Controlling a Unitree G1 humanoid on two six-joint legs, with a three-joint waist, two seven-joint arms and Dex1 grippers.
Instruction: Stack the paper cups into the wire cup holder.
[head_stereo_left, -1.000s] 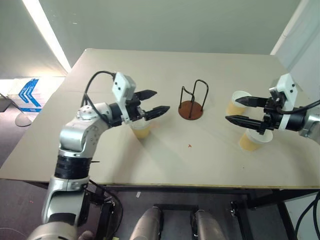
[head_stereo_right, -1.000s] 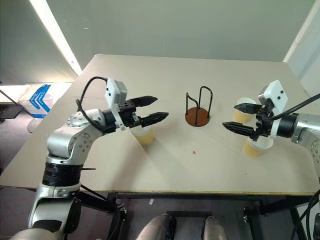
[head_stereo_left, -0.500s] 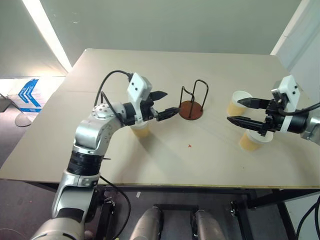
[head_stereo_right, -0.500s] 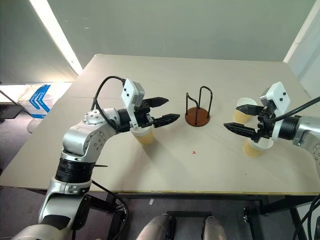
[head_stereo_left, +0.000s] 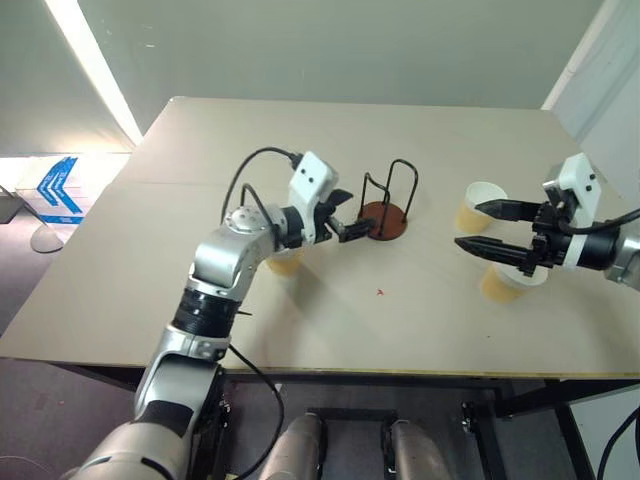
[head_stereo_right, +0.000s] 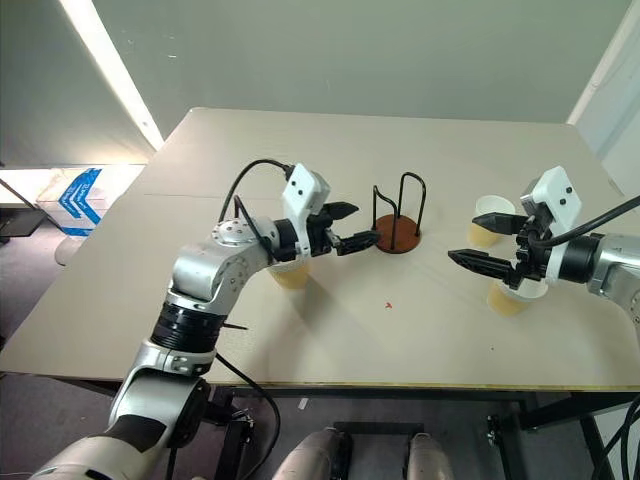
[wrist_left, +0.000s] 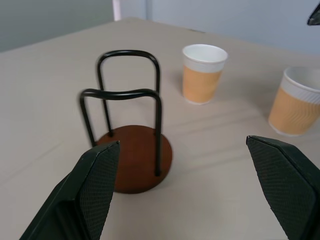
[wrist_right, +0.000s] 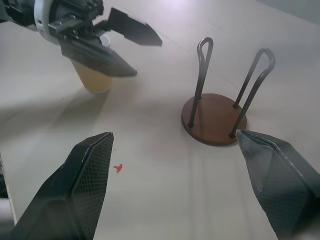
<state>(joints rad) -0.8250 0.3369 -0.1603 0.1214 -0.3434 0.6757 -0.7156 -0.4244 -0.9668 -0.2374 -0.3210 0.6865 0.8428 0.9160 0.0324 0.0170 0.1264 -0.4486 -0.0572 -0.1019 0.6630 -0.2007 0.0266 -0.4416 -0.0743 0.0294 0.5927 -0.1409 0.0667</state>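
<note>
left pincer (head_stereo_left: 352, 215) empty, agape beside wire cup holder (wrist_left: 131, 134).

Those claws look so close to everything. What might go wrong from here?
Two things, I'd guess. The open left claw sits right beside the empty wire cup holder with no cup in it, so it may nudge the holder. The left arm also hangs over one paper cup and could tip it. The open right claw hovers over two more cups, so a careless drop might topple them.
</note>
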